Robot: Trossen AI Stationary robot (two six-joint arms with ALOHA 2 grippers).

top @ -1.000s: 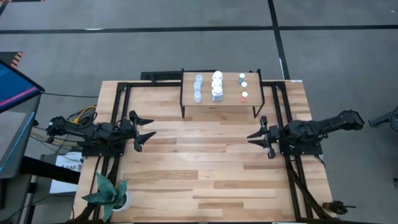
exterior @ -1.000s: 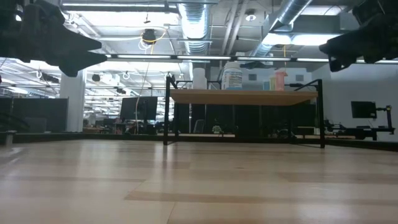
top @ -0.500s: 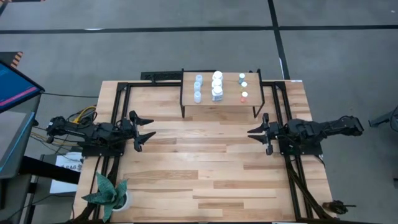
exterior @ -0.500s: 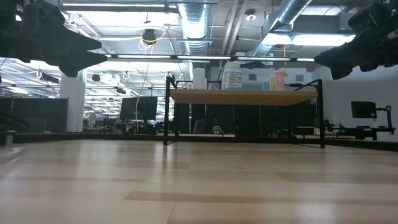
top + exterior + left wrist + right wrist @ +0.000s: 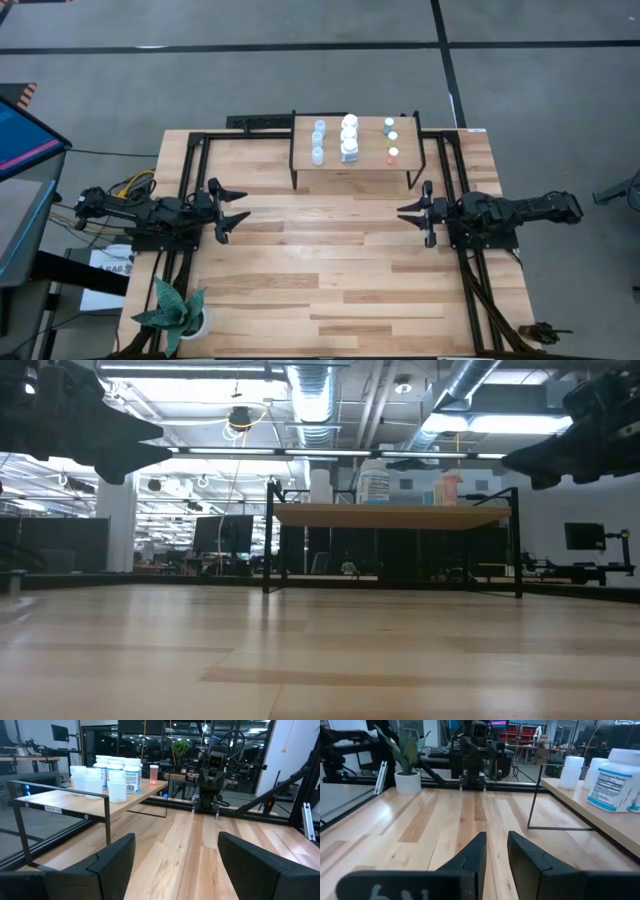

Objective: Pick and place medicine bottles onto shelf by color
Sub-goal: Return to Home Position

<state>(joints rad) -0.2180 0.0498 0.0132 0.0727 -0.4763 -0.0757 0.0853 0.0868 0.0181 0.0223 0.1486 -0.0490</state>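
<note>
Right gripper (image 5: pixel 405 212) withdrawn, bottle label (image 5: pixel 607 787) seemingly illegible

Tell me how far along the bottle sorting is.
Looks finished: nine medicine bottles stand on the shelf in three rows: translucent, big white, small coloured. The left gripper and right gripper hold nothing, parked at opposite sides of the table. No bottle shows off the shelf.

the light-wood shelf (image 5: pixel 366 160) on black legs stands at the counter's (image 5: pixel 330 262) far edge, carrying three upright rows: white-capped translucent bottles (image 5: pixel 318 141), big white bottles (image 5: pixel 349 138), small blue, yellow, red bottles (image 5: pixel 391 140) with white caps.
</note>
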